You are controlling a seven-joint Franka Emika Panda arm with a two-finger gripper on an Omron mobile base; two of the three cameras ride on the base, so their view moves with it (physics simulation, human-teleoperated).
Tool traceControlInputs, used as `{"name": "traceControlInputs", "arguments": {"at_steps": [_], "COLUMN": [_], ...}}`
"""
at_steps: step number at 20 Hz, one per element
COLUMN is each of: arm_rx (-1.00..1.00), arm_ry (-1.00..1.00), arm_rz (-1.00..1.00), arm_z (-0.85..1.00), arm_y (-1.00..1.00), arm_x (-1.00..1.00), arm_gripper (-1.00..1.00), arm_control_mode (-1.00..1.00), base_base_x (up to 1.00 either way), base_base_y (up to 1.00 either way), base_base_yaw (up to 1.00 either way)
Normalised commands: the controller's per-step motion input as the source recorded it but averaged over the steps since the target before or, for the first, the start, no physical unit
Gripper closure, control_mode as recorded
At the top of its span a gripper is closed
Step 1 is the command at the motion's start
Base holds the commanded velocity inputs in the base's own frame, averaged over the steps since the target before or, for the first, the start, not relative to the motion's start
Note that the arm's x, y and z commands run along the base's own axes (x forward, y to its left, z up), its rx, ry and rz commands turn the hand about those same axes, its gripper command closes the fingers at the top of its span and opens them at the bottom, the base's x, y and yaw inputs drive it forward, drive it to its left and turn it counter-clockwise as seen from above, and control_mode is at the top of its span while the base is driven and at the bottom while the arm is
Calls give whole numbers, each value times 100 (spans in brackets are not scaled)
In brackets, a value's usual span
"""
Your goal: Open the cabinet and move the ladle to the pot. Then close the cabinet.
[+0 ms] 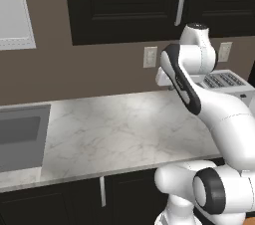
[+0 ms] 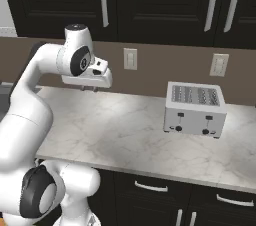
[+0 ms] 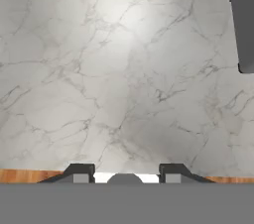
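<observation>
Marble countertop (image 1: 119, 129): white with grey veining, across the middle of both base views. Wall (image 1: 89, 69): taupe-brown backsplash above it. 2 cream outlet plates (image 2: 130, 59) (image 2: 218, 65) on the wall. Sink (image 1: 20, 137): grey basin, left edge of left base view. Window (image 1: 15, 10): pale, upper left. Toaster (image 2: 195, 107): silver, 4 slots, right of centre in right base view. Lower cabinets (image 2: 150, 195): black, short silver handles, along the bottom

Counter (image 1: 119, 129): sink (image 1: 20, 137) set in at its left end; toaster (image 2: 195, 109) on top toward the right, near the back wall. Cabinet (image 1: 122, 2) above the counter, door shut. Gripper (image 2: 88, 89) above the counter, left of the toaster. Lower cabinets (image 2: 165, 195) beneath.
</observation>
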Motion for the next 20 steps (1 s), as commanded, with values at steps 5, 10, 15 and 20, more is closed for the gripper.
{"name": "traceControlInputs", "arguments": {"at_steps": [5,10,15,20], "arm_rx": [0,0,0,0], "arm_ry": [-11,-34,-41,-40], "arm_rz": [0,0,0,-1], "arm_z": [1,20,37,45], "arm_y": [0,0,0,0], "arm_x": [-12,-27,-25,-8], "arm_gripper": [-100,-100,-100,-100], "arm_control_mode": [-100,-100,-100,-100], "base_base_x": [0,0,0,0], "base_base_y": [0,0,0,0], "base_base_yaw": [0,0,0,0]}}
